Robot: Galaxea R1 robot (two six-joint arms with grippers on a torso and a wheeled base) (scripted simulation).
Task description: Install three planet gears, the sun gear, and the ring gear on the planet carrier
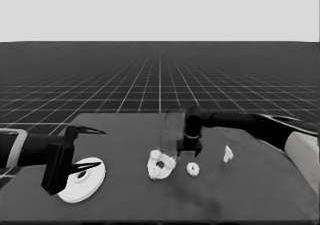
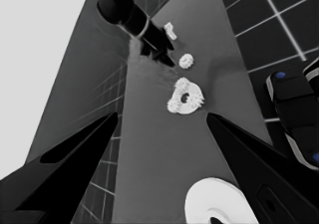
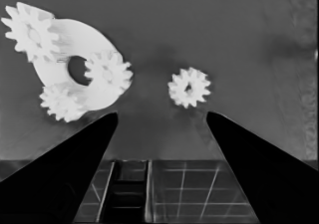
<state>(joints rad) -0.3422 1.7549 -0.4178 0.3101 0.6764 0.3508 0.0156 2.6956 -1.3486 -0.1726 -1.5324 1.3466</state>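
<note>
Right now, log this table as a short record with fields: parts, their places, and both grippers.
smaller white round part with centre hole: mid-table, three small white toothed gears on it
loose fourth gear: flat on the table beside it, apart
larger white round part: table's left end, under the parked left gripper, not held
thin white piece: right of the loose gear
right gripper: open, above the table near the loose gear, holding nothing
</note>
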